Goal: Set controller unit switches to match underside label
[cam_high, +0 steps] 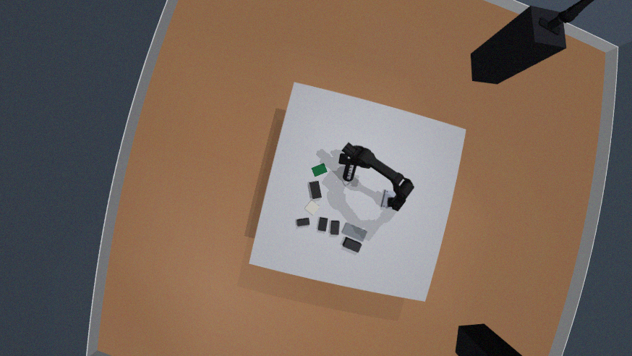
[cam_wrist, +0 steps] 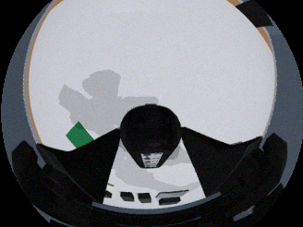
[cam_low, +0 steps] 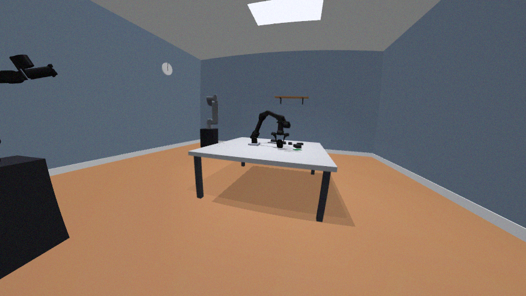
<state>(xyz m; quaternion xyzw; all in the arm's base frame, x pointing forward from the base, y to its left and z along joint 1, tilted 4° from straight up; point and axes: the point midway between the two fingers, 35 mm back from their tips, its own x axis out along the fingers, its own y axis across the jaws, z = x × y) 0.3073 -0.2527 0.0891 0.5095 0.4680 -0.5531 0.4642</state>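
Observation:
The dark controller unit (cam_high: 348,178) (cam_low: 279,144) (cam_wrist: 151,126) is held above the white bench (cam_high: 411,145) (cam_low: 235,151), clear of its shadow. My gripper (cam_low: 280,139) (cam_wrist: 151,131) is shut on it, one finger against each side. The unit is turned off its base. A white panel with rows of dark marks (cam_high: 349,171) (cam_wrist: 151,160) shows on it in the top view and at its lower end in the wrist view. The marks are too small to read for certain. The rocker switches cannot be made out.
A green board (cam_high: 319,169) (cam_low: 297,149) (cam_wrist: 79,136) lies left of the unit in the top view. A dark box (cam_high: 314,189), a cream square (cam_high: 312,208), several smaller dark boxes (cam_high: 334,227) (cam_wrist: 144,197) and a grey plate (cam_high: 353,231) lie nearer that view's lower side.

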